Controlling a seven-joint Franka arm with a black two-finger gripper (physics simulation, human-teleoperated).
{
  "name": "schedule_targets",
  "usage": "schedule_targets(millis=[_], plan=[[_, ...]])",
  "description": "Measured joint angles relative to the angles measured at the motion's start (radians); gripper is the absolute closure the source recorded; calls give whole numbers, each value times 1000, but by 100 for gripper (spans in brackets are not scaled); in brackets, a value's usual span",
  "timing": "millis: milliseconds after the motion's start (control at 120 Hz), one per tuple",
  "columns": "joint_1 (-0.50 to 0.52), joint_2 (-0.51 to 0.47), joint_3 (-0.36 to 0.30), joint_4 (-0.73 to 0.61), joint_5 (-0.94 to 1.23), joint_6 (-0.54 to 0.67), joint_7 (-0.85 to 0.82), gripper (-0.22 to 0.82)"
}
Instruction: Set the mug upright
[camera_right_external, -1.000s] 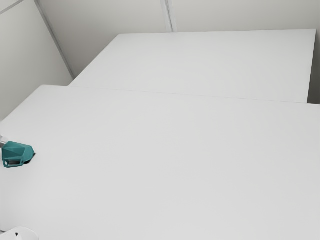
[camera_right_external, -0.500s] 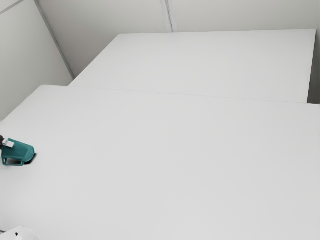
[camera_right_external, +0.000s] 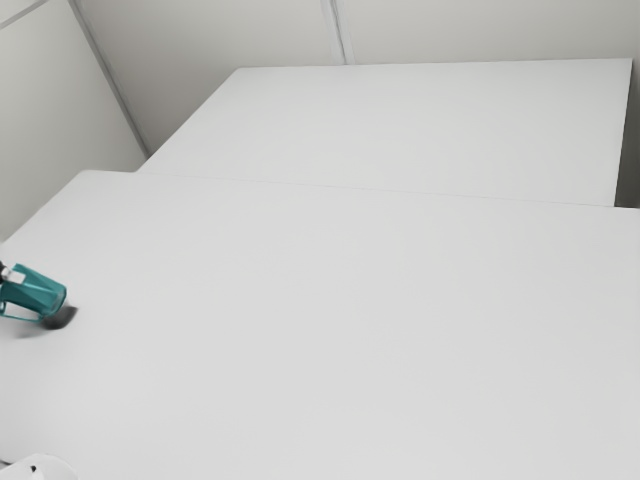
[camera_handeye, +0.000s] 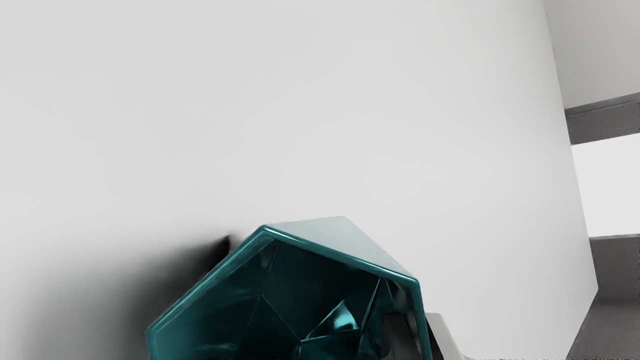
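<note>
At the exterior view's left edge, the claw (camera_right_external: 13, 277) pinched the wall of the teal mug (camera_right_external: 39, 290), one finger inside, one outside. Mug was tilted, base low toward that view's right; contact with the surface (camera_right_external: 320, 320) unclear. Likely needed: slow rotation to vertical, firm grip, base flat before release. No readable brands, labels or writing.
</note>
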Motion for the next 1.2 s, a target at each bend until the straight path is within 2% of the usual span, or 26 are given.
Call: schedule_targets(millis=[167, 325, 400, 508, 617, 875, 1200], plan=[[-71, -159, 7, -120, 19, -12, -8, 78], [-224, -256, 13, -155, 104, -6, -36, 78], [-300, -336, 14, -250, 144, 34, -59, 79], [-419, -453, 36, -390, 208, 134, -103, 79], [-539, -526, 66, -489, 252, 249, -156, 79], [-770, -667, 73, -706, 409, 549, -318, 79], [-944, -823, 73, -991, 588, 865, -589, 79]])
